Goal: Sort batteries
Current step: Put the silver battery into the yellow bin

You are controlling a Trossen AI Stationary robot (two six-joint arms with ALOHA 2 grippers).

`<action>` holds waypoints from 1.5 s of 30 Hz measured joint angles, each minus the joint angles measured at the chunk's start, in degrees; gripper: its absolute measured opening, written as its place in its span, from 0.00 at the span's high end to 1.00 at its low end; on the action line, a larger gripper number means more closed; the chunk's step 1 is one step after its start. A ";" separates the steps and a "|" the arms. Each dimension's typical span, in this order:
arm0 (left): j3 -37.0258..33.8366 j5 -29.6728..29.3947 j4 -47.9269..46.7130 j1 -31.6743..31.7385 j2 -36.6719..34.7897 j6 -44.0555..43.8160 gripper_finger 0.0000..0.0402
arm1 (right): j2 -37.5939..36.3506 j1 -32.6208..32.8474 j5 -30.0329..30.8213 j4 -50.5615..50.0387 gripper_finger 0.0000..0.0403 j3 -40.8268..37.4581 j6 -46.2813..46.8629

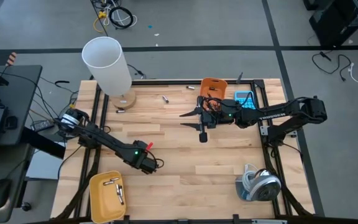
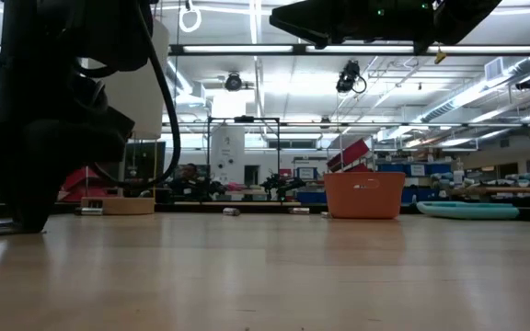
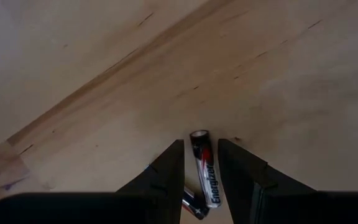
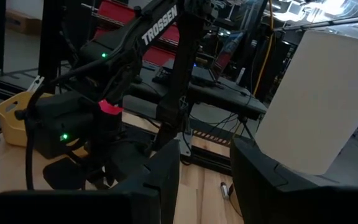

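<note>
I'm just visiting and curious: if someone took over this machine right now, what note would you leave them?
Left gripper: part open around a battery on the table beside the yellow tray.
Right gripper: open, empty, raised mid-table near the orange bin.
Done: a few tray batteries already lie in the yellow tray.
Left: drop the held battery, then fetch the loose batteries along the far side, about three in sight. The orange bin's contents cannot be seen.

Bright overhead ceiling lights (image 2: 247, 48) glare in low view; table (image 1: 185, 162) evenly lit, soft shadows; left wrist view washed out, slightly blurry
</note>
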 joint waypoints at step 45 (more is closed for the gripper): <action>6.69 -6.10 -20.18 0.45 0.21 5.41 0.99 | 0.00 0.02 0.00 0.01 0.68 0.00 0.01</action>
